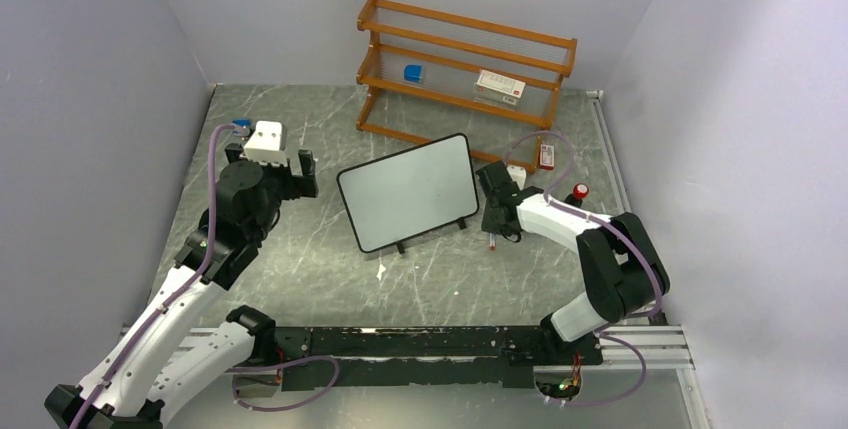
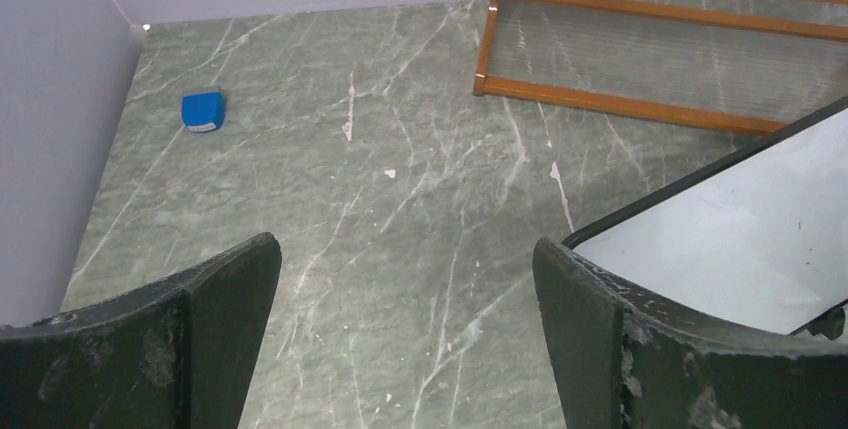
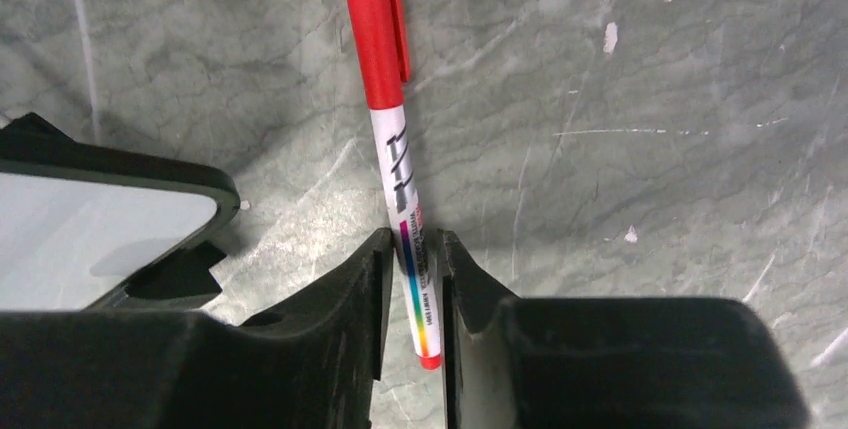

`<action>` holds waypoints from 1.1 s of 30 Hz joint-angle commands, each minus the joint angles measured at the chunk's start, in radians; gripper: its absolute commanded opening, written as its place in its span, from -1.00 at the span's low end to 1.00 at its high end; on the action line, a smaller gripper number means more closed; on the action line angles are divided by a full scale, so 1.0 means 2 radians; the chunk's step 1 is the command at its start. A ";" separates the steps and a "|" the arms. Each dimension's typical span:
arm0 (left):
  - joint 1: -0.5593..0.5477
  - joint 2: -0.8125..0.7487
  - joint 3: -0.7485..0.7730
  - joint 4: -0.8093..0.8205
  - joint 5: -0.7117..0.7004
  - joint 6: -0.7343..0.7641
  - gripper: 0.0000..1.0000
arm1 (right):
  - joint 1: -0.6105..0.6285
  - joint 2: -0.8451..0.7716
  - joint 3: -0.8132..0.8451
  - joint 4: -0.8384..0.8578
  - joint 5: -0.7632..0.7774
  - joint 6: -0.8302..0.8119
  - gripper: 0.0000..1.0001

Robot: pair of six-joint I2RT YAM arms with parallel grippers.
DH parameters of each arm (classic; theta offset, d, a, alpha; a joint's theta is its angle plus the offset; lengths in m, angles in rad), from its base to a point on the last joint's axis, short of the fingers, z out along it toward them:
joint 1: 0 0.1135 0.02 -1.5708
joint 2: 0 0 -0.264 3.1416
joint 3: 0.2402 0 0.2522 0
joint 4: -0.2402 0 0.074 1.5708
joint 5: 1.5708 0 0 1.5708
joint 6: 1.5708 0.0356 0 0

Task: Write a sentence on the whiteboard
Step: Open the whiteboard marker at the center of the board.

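Pickup step: right gripper (image 3: 415, 249) pinched the capped marker (image 3: 397, 164) beside the whiteboard (image 1: 408, 192).
Left gripper (image 2: 405, 249) hung wide, empty; uncapping likely came next.

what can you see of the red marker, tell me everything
The marker is a slim plastic-looking pen: white barrel with black lettering and a rainbow stripe, red clipped cap on, red end plug. The right claw pinches its lower barrel from both sides, cap pointing away. It sits over the grey marbled tabletop beside the whiteboard corner, apart from it; whether it rests on the surface is unclear.
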 commanded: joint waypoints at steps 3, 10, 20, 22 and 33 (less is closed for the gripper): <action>0.004 -0.005 -0.001 0.022 0.052 -0.005 0.99 | -0.010 0.012 -0.004 0.002 0.012 -0.004 -0.67; 0.004 0.010 0.049 -0.021 0.132 -0.018 0.99 | -0.010 -0.063 -0.008 -0.029 0.026 -0.019 -0.99; 0.004 0.053 0.113 -0.067 0.288 -0.070 0.99 | -0.003 -0.241 0.016 -0.094 -0.014 -0.085 -1.00; 0.004 0.060 0.120 -0.065 0.309 -0.097 0.99 | 0.000 -0.264 0.034 -0.106 -0.021 -0.104 -1.00; 0.004 0.116 0.147 -0.055 0.394 -0.231 0.99 | 0.041 -0.278 0.112 -0.081 -0.144 -0.210 -1.00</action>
